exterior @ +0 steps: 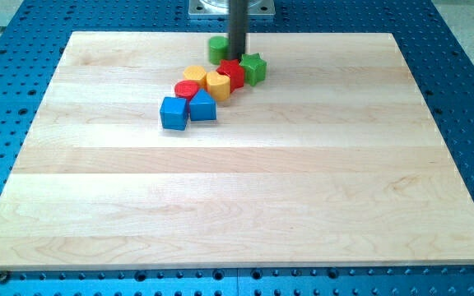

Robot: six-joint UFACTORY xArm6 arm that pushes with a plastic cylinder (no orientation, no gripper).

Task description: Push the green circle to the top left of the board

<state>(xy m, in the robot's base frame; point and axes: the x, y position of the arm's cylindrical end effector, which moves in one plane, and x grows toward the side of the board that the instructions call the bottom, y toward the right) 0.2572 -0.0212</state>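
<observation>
The green circle (218, 48) lies near the board's top edge, a little left of centre. My tip (237, 59) stands just to its right, touching or nearly touching it, and just above the red star (232, 72). The green star (253, 68) sits to the right of the red star. The rod rises out of the view's top.
A cluster runs down-left from the stars: a yellow hexagon (218, 84), a yellow block (194, 75), a red circle (187, 90), a blue block (202, 106) and a blue cube (174, 113). The wooden board (237, 205) lies on a blue perforated table (6, 66).
</observation>
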